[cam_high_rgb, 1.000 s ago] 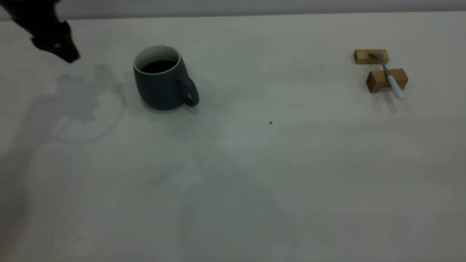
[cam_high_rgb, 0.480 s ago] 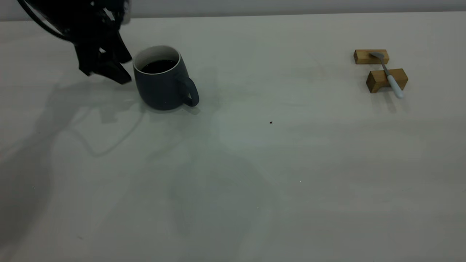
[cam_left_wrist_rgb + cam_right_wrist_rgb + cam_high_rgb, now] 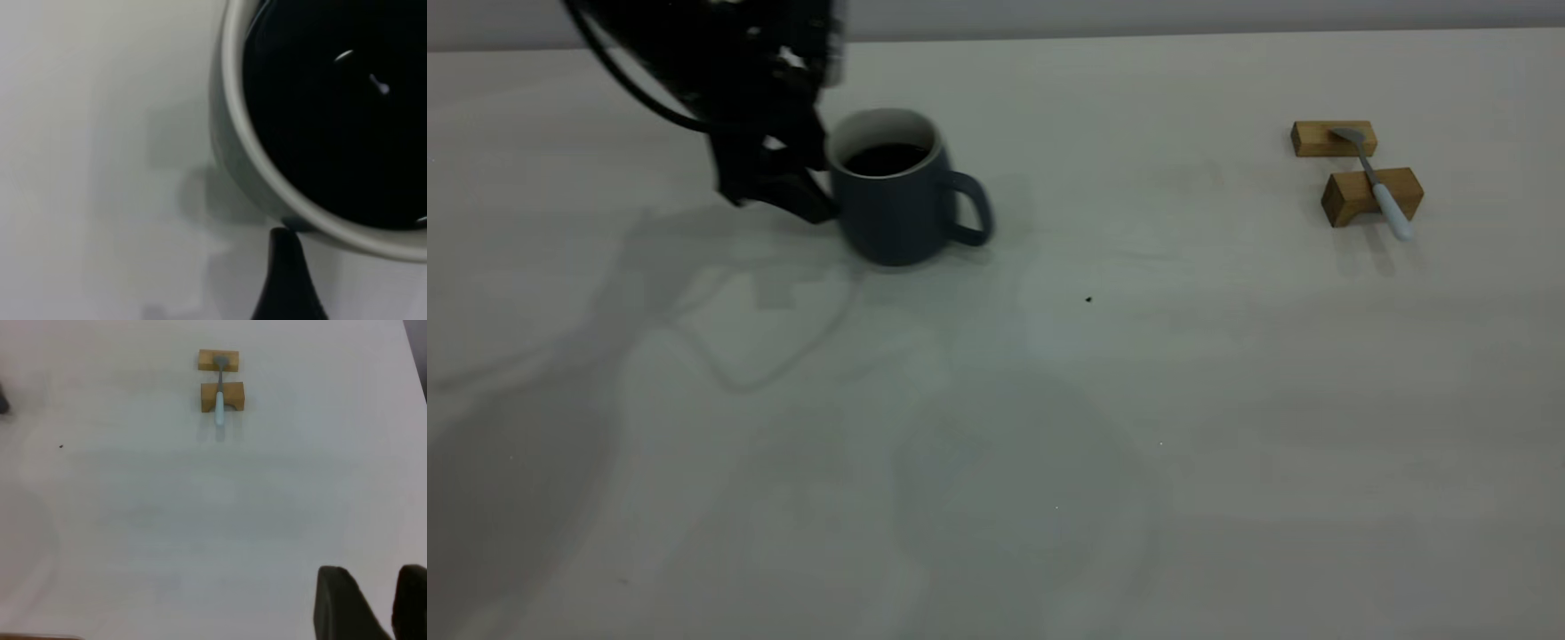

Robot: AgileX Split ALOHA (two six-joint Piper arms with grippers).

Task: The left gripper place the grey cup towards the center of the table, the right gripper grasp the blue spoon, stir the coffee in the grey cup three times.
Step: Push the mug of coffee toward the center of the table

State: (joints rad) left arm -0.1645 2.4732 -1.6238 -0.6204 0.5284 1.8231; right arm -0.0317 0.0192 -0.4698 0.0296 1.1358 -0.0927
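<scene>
Exterior view, item one: the left end effector (image 3: 787, 191), a black blocky arm end with a looping cable, stood against the outer wall of the squat slate-grey ceramic cup (image 3: 898, 191) on the side opposite its loop handle. Whether its jaws were apart or together could not be told; the left wrist view showed only one black fingertip (image 3: 287, 280) touching the cup's wall just below the white rim, so contact looked like a push, not a clamp.

Item two: the cup sat upright on the off-white matte tabletop (image 3: 1049, 427), left of centre, handle pointing toward the middle. Judged from this, the placing step was under way and unfinished. Doing it well would call for slow, level travel with contact kept low on the wall, since a push near the rim could tip the cup or slop its contents.

Item three, contents: black-brown coffee (image 3: 887, 158), a flat dark surface well below the rim, none visible on the tabletop.

Item four: the slim spoon with pale blue handle and grey metal bowl (image 3: 1376, 182) lay across two tan wooden blocks (image 3: 1369, 196), well apart from the cup.

Item five: the right end effector (image 3: 373, 607), two black fingers with a gap between them, holding nothing, hung far from the spoon.
</scene>
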